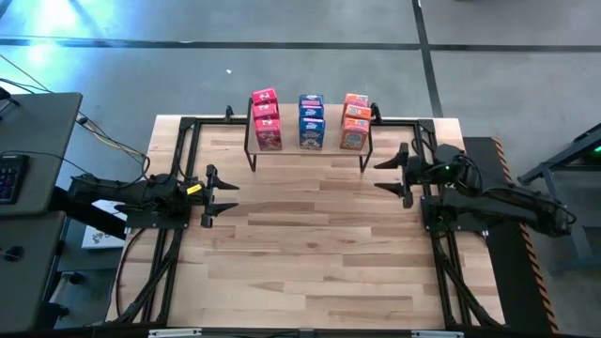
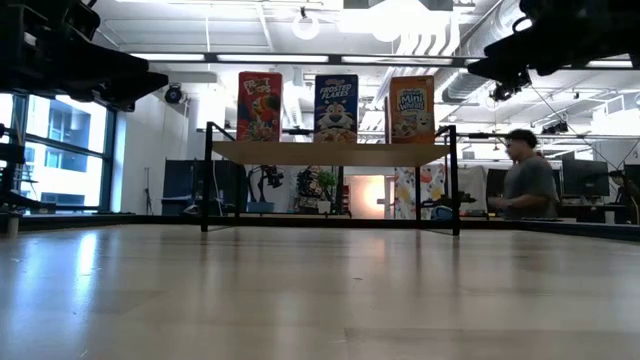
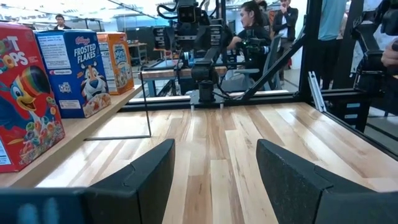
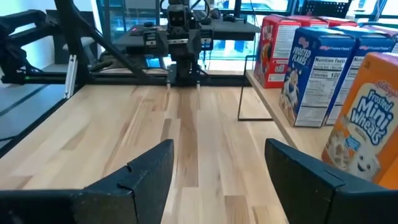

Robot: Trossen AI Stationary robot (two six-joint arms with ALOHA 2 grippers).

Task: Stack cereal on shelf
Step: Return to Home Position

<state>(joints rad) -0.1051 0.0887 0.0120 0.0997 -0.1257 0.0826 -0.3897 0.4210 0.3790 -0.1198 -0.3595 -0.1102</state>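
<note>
Left gripper (image 1: 230, 197) front-left of shelf (image 1: 291, 143): part open, empty. Cereal on shelf: red row (image 1: 267, 120), blue row (image 1: 312, 122), orange row (image 1: 355, 122). Right gripper (image 1: 377, 176) front-right of shelf: part open, empty. Stacking looks done; step likely homing. Next: pull arms away from shelf, no grasp needed.

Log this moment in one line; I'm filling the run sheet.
cereal: red, blue, orange rows on shelf | left gripper: open, empty, away from shelf | right gripper: open, empty, by shelf's right end
</note>
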